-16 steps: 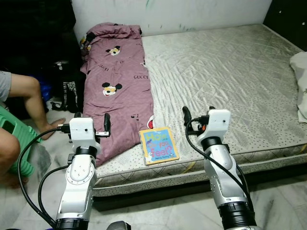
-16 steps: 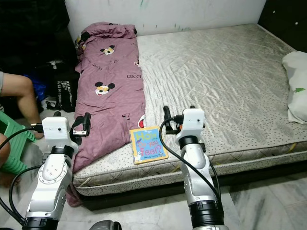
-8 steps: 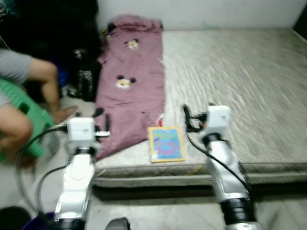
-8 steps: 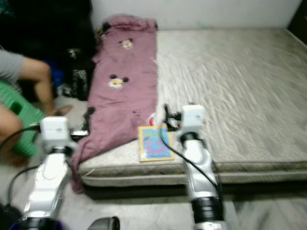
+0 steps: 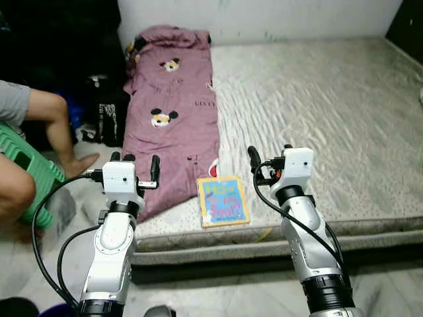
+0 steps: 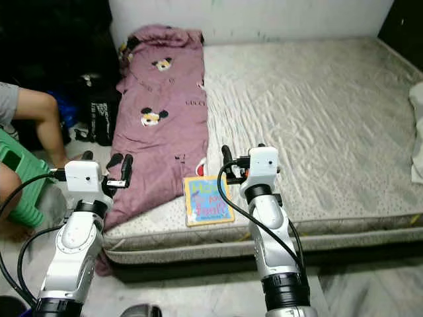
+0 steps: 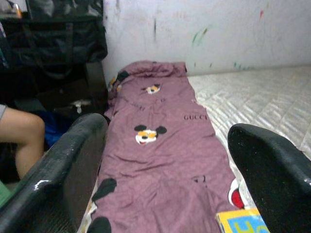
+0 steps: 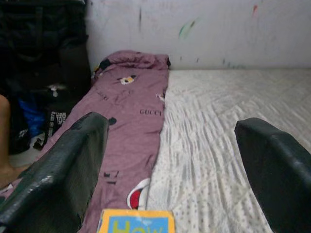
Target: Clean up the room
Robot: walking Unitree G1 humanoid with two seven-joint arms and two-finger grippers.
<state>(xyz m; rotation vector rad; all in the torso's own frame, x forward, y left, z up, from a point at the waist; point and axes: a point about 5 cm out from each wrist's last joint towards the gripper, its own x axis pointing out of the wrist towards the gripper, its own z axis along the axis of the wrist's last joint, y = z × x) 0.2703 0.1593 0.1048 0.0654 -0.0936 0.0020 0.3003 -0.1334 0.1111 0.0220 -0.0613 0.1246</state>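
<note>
Facing a low bed, two silver arms are seen raised side by side at its near edge. A bare grey mattress [image 5: 317, 99] fills most of the scene, laid on a dark bed base on a pale tiled floor [image 5: 218, 297]. Along the mattress's left side a long purple blanket [image 5: 175, 112] printed with cartoon mouse faces is spread from the wall down to the near edge, where one corner hangs over. Just beside that lower end, near the front edge of the mattress, a children's book [image 5: 223, 201] with a blue and yellow cover is laid flat.

The left gripper [image 5: 136, 164] is held above the blanket's hanging corner, its fingers spread wide and empty. The right gripper [image 5: 267, 157] is held just right of the book — also spread wide, nothing grasped.

At the left edge a person's bare leg [image 5: 56, 122] and a green plastic stool [image 5: 30, 175] are seen on the floor, with dark bags [image 5: 109, 119] behind them against the wall.
</note>
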